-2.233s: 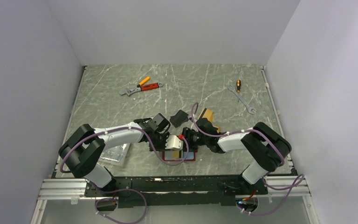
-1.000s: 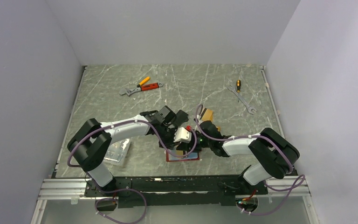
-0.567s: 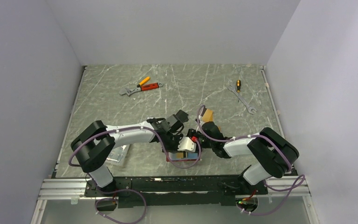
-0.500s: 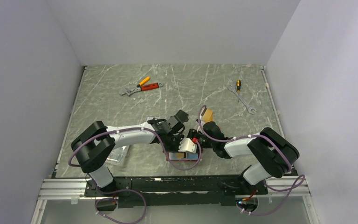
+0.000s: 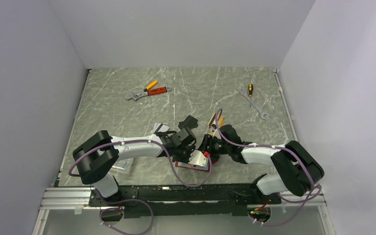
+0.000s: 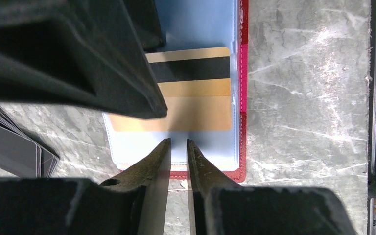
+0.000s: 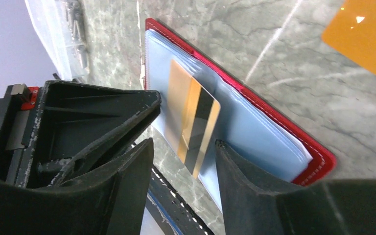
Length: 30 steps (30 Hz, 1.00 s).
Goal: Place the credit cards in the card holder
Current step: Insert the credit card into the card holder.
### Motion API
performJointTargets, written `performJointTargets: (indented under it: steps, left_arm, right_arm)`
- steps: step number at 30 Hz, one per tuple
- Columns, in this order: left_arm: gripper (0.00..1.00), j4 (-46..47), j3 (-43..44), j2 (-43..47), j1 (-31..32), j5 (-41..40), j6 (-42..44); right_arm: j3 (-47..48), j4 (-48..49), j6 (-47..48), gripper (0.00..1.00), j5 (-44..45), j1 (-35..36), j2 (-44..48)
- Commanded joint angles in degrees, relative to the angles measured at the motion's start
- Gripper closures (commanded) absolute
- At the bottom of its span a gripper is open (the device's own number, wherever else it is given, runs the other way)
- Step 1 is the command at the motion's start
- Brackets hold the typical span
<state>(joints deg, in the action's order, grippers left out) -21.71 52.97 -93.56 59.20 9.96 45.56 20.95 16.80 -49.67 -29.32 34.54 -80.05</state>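
Observation:
The card holder [image 5: 180, 164] lies open near the table's front edge, red rim [image 6: 242, 73] around bluish lining [image 7: 274, 112]. One gold credit card [image 6: 191, 90] with a dark stripe lies flat on its lining [image 7: 193, 122]. My left gripper [image 5: 201, 162] hovers low over the holder's end [image 6: 177, 143], its jaws a slim gap apart with nothing between them. My right gripper [image 5: 206, 151] stands open over the card [image 7: 183, 145], not touching it. More orange-gold credit cards [image 5: 215, 120] lie just beyond, one showing in the right wrist view [image 7: 367, 34].
A black flat piece [image 5: 189, 121] and a pale card [image 5: 160, 128] lie behind the grippers. A dark flat stack [image 6: 10, 147] sits beside the holder. The clear plastic box [image 5: 122, 164] is at the left. Pliers [image 5: 149, 90] and a wrench [image 5: 254, 103] lie far back.
Both grippers have shifted a little to the right over the holder. The left jaws have narrowed and the right jaws have widened. The gold card now lies free on the lining.

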Motion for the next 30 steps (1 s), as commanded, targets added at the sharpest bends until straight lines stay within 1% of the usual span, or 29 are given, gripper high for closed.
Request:
performJointTargets:
  steps: [1,5,8,10,12,13,15,17,20,24,26,30]
  left_arm:
    - [0.77,-4.8,-3.8,-3.2,-0.1,-4.1,0.8]
    - [0.76,-5.4,-2.3,-1.8,-0.1,-3.7,-0.5]
    - [0.74,-6.9,-0.4,-0.8,-0.2,-3.5,-1.3]
    - [0.73,-8.9,2.1,-0.1,-0.7,-2.1,-2.3]
    - [0.69,-10.7,3.8,1.0,-1.6,0.1,-3.4]
    - [0.65,-11.5,4.6,1.7,-2.2,1.2,-3.8]
    - [0.53,-12.2,5.6,3.7,-3.8,2.8,-5.2]
    - [0.5,-11.6,5.5,6.3,-5.7,3.8,-6.2]
    - [0.51,-9.2,3.0,7.8,-7.0,2.2,-5.3]
    - [0.54,-6.5,-0.2,4.9,-7.9,0.8,-4.1]
    - [0.55,-4.9,-1.1,3.4,-7.8,1.0,-4.0]
    - [0.58,-3.1,-2.1,0.5,-5.9,0.4,-4.1]
  right_arm:
    - [-1.2,-12.7,3.8,0.5,5.8,-0.8,0.6]
    - [-0.9,-12.0,3.2,0.6,5.6,-0.7,-0.5]
    - [-0.4,-11.8,2.8,0.66,5.7,-0.1,-0.7]
    - [0.3,-12.1,2.6,0.72,6.0,0.3,-0.8]
    - [0.9,-12.5,2.3,0.78,6.4,0.6,-1.0]
    - [1.3,-12.8,2.2,0.8,6.6,0.8,-1.1]
    - [1.9,-13.4,2.2,0.81,7.3,1.2,-1.1]
    - [2.3,-13.8,2.0,0.8,8.1,1.6,-0.8]
    - [3.1,-14.2,1.7,0.8,8.6,2.4,-0.9]
    - [5.6,-16.1,1.5,0.79,10.0,4.5,-1.6]
    - [7.0,-16.5,1.5,0.76,10.8,5.9,-2.2]
    - [9.5,-18.8,0.9,0.75,11.7,7.8,-3.9]
